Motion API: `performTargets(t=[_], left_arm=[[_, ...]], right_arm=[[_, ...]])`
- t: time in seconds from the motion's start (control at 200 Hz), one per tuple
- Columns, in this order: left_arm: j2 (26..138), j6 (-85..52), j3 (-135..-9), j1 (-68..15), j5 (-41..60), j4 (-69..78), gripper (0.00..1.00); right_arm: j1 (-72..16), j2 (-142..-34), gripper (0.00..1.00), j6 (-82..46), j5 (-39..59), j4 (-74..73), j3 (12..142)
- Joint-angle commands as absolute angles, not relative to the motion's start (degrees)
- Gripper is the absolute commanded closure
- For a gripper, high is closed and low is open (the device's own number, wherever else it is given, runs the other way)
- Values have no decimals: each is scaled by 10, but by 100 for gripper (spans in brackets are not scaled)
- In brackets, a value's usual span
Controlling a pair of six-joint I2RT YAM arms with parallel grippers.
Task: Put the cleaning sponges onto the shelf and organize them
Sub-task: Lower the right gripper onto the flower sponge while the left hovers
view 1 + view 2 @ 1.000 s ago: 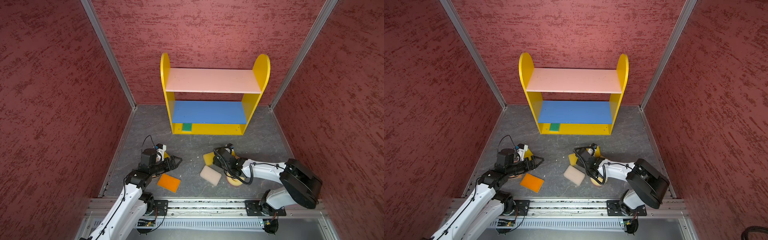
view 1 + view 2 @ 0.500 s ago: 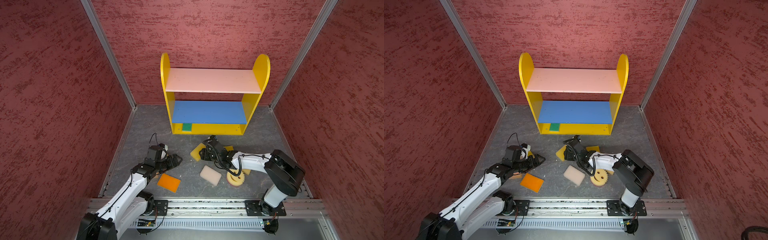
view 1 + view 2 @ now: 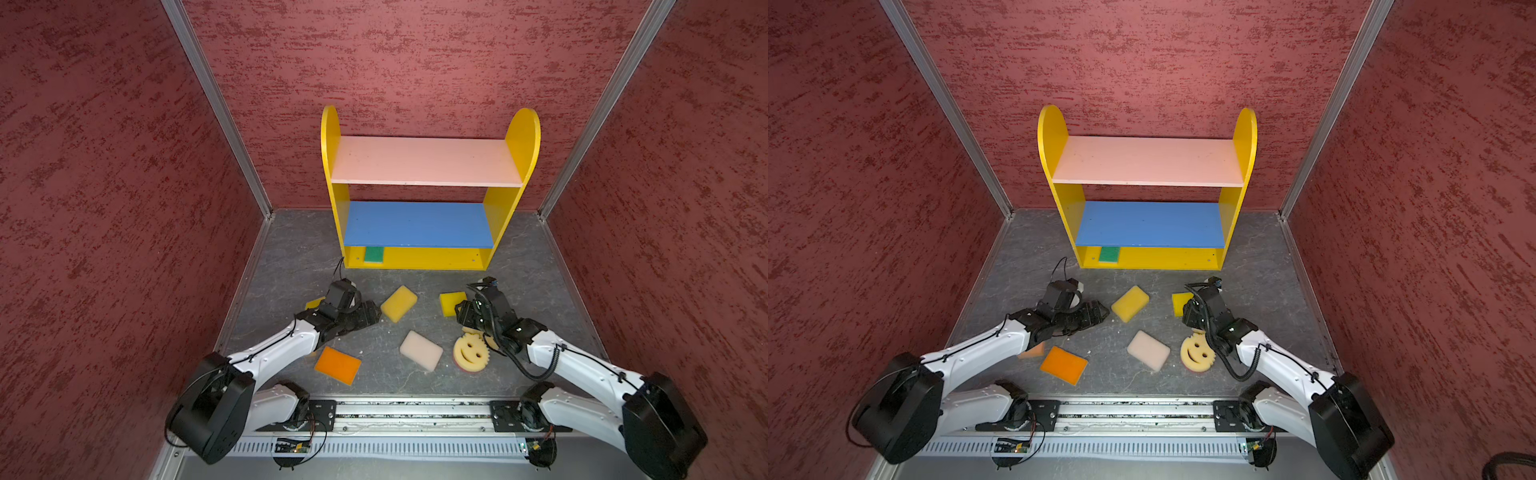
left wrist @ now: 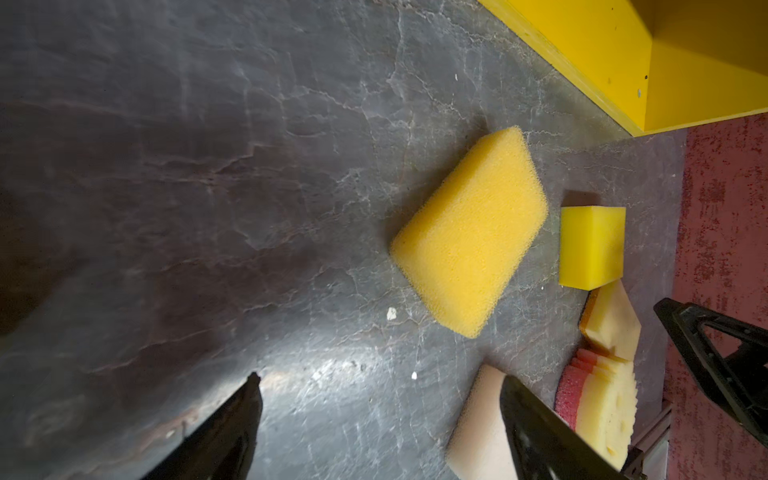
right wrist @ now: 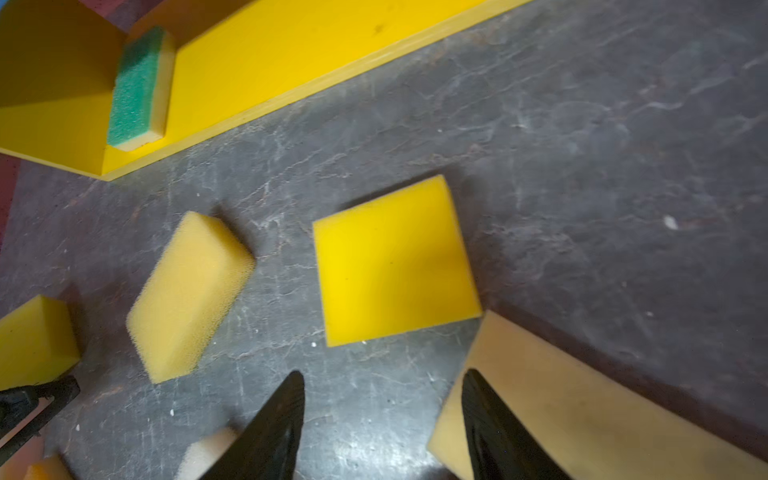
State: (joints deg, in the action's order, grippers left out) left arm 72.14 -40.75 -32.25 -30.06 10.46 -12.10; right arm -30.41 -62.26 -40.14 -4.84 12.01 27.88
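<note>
The shelf [image 3: 424,160] stands at the back, and a green sponge [image 3: 374,254] [image 5: 139,89] lies on its bottom board. On the floor lie a golden sponge [image 3: 399,303] [image 4: 469,232], a yellow one [image 3: 452,303] [image 5: 395,262], a cream one [image 3: 420,350], a smiley-face one [image 3: 470,352] and an orange one [image 3: 337,365]. My left gripper [image 3: 372,313] [image 4: 380,382] is open, low, just left of the golden sponge. My right gripper [image 3: 459,311] [image 5: 383,377] is open beside the yellow sponge, one finger over a tan sponge [image 5: 582,399]. Bare floor shows between both pairs of fingers.
Red walls close in the left, right and back sides. A metal rail [image 3: 407,411] runs along the front edge. A small yellow sponge [image 3: 314,302] peeks out by my left arm and a peach one [image 3: 1034,351] lies under it.
My right gripper has drawn back to the right, away from the golden sponge, and its jaws have narrowed a little. My left arm has reached further towards the middle.
</note>
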Motion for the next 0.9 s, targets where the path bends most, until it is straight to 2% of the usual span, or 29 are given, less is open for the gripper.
performTargets(t=[0.0, 0.12, 0.311, 0.541, 0.897], left_arm=[[771, -411, -369, -322, 77, -83, 12], [829, -412, -417, -341, 70, -82, 16], [881, -414, -464, -362, 43, -92, 18], [913, -421, -488, -376, 34, -102, 19], [944, -432, -512, -408, 29, -105, 27]], right_arm=[[-280, -633, 46, -387, 6, 109, 281], [-270, -679, 54, -382, 62, 72, 286], [-264, -734, 55, -362, 103, 49, 315], [-262, -759, 46, -338, 116, 33, 333], [-263, -747, 44, -334, 125, 21, 319]])
